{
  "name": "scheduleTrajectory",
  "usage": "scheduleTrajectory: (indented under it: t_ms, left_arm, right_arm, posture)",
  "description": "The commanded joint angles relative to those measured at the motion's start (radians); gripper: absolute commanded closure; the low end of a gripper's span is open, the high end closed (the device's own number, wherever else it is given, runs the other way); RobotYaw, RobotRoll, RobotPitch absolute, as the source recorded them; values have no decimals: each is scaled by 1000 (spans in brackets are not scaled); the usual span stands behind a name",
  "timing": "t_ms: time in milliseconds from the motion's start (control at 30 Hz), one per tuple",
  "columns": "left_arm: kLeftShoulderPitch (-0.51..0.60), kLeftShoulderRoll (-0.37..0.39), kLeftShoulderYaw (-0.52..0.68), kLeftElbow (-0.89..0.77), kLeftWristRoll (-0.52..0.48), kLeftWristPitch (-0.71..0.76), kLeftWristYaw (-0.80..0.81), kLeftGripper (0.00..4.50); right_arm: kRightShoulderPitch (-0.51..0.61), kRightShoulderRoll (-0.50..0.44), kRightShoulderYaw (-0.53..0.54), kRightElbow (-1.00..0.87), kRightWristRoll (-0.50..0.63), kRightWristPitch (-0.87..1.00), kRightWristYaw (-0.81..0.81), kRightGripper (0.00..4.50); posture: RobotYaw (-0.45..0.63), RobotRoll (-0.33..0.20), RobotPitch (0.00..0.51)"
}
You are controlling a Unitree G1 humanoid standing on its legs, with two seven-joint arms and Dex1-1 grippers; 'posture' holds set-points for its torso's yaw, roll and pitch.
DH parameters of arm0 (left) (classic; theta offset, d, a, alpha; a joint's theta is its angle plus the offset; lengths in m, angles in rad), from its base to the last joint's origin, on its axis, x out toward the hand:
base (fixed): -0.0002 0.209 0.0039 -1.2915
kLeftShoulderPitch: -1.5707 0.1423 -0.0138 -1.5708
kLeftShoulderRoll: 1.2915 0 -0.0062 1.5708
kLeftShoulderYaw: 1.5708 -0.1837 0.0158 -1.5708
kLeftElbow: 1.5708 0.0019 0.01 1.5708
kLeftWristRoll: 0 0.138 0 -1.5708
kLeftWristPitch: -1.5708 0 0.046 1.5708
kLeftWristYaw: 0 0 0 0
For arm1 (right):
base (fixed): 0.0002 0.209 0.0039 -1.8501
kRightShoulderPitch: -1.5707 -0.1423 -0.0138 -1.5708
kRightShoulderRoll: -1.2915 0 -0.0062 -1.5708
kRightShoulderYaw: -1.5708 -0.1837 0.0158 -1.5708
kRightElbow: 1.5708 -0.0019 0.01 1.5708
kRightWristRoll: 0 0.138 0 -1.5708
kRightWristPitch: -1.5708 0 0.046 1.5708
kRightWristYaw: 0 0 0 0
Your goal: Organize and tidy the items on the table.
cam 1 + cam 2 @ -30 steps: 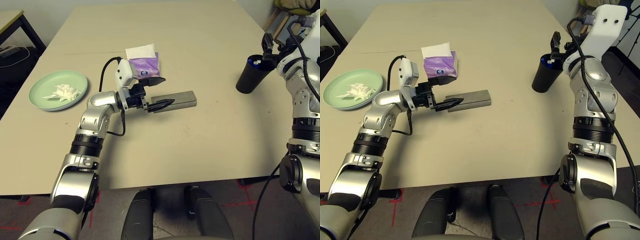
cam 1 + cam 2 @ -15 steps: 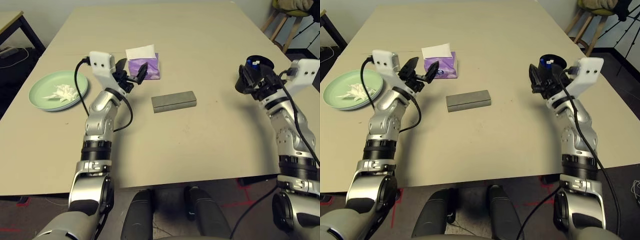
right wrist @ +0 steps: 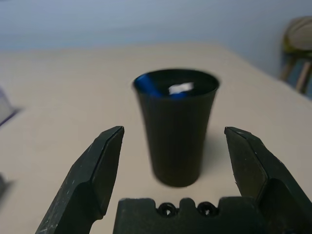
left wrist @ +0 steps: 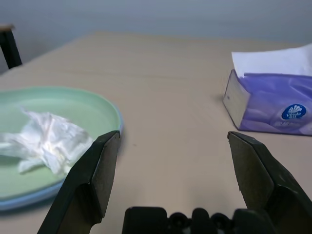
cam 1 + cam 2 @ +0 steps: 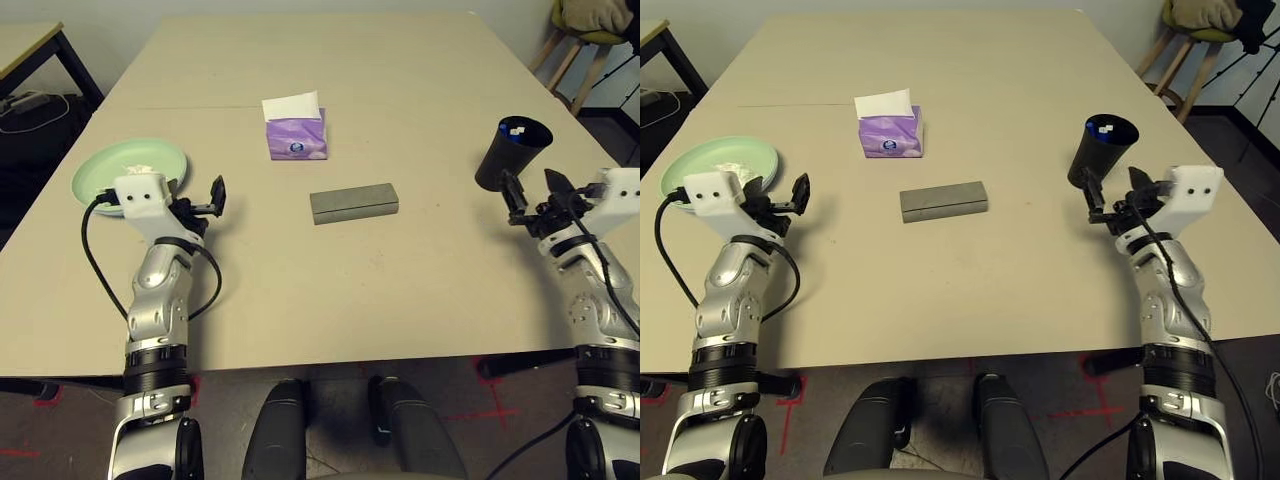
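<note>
Change since the earlier frames: both arms have drawn back from the middle of the table toward its near corners and sunk lower. The left gripper has left the glasses case; the right gripper has come down from beside the cup.

Left gripper: released, jaws spread wide, nothing between them. Points forward, just beside the pale green plate.

Right gripper: released, jaws spread wide, empty. The wrist view lines the black cup up between its fingers, a little ahead and apart from them.

Items:
- Plates, far left; a pale blue rim shows under the green one in the left wrist view. Crumpled tissue lies on top.
- Black cup, upright, right side, blue-white pen inside.
- Glasses case, closed, centre of the table, long axis running left to right, slightly skewed. Lies between the two arms, well apart from both.
- Purple tissue pack, behind the case.

Judgement: nothing appears left loose; the task looks at or near its end.
</note>
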Motion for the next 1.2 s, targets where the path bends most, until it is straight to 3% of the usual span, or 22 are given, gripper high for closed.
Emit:
scheduleTrajectory:
  t_ms: [33,333,833,1200]
  left_arm:
    - [-6,-8,3,65,-8,-51,-5,0]
    - [-18,-7,-21,149,-3,-127,-29,0]
    - [-16,23,-22,162,-5,-114,-60,0]
    - [-29,11,-11,164,10,-112,29,0]
  right_arm:
    - [-9,21,-9,48,-12,-30,-45,29]
    - [-7,37,9,16,-7,-24,-52,29]
    - [8,29,34,-20,-12,-1,-60,29]
    - [11,36,43,-28,-36,0,-97,29]
  posture:
    - [124,0,107]
    - [118,0,101]
    - [119,0,101]
    - [117,0,100]
